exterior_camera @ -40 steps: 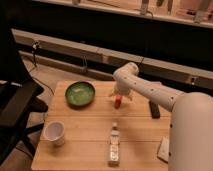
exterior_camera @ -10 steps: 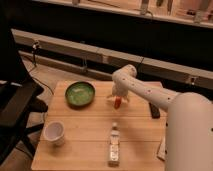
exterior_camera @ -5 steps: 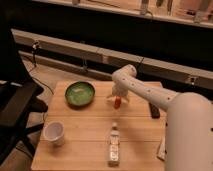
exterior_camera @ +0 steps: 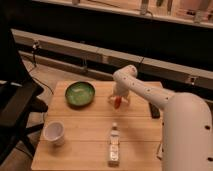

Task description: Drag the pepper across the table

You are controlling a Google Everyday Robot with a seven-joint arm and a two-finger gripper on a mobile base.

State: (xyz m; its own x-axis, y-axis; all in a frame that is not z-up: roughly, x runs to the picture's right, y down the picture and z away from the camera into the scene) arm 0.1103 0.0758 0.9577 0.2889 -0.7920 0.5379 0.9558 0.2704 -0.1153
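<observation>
I see the tool (exterior_camera: 118, 99) low over the desk (exterior_camera: 85, 132), at the pepper (exterior_camera: 117, 102), right of the green bowl (exterior_camera: 80, 93). Apparently touching; its closure I cannot tell.

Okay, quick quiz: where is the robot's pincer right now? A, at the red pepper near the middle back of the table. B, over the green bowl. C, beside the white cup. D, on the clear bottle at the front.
A: the pincer is down at the red pepper, right of the green bowl and apart from the white cup and clear bottle.
</observation>
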